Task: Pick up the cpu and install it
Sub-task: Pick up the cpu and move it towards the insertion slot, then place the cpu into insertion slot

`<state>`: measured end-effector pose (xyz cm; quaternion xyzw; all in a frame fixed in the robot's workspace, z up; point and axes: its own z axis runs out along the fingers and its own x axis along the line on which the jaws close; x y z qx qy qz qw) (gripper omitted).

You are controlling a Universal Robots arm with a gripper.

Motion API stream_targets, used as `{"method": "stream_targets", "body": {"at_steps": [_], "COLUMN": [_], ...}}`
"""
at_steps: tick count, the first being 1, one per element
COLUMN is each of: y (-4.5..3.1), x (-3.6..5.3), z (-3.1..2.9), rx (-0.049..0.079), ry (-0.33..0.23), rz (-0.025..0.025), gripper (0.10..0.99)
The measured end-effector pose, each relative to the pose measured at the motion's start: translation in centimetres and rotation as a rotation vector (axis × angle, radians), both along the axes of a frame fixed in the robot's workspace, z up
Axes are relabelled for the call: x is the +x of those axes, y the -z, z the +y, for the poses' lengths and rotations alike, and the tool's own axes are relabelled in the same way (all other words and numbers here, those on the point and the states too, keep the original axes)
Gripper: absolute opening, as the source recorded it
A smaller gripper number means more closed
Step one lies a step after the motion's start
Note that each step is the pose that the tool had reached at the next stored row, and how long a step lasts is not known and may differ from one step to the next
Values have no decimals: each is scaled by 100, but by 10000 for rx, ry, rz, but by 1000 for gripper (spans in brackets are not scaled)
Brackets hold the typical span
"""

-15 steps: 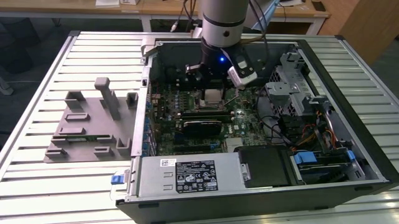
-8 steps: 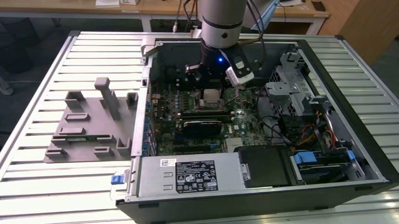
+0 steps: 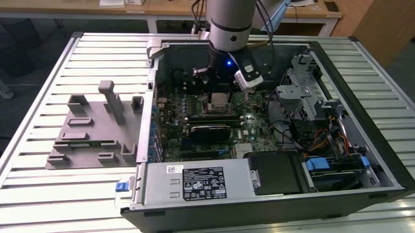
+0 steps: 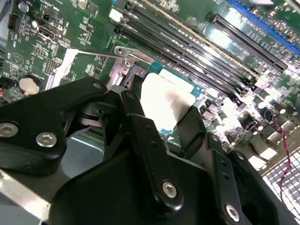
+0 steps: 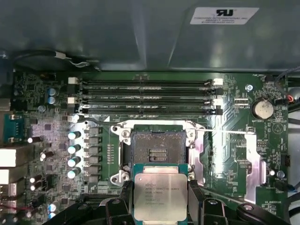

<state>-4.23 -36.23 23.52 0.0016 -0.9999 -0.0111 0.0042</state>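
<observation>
gripper [image 5: 160, 187] clamped on cpu [image 5: 160, 199], one finger at each side | cpu hangs just beside empty socket [image 5: 157, 150], unseated | we judge: mid-carry, install pending | we need it square over socket, level, pins untouched

Socket [image 5: 157, 149] bare, unobstructed beside cpu [image 5: 160, 194]; memory slots [image 5: 145, 96] alongside

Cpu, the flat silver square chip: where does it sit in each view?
Exterior view: flat silver square cpu under the black pincer.
First wrist view: cpu gripped by the pincer, beside the empty black square socket.
Second wrist view: cpu, bright, in the pincer's grip.
Shared landmark: long black memory slots.
</observation>
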Motion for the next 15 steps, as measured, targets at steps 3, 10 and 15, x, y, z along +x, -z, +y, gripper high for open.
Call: {"method": "stream_targets", "body": {"at_steps": [3, 10, 15], "y": [13, 55, 59], "x": [32, 44, 43], "z": [22, 63, 66], "rx": [-1, -2, -1], "ry": [-2, -3, -3], "rz": [0, 0, 0], "gripper": [545, 545, 545]}}
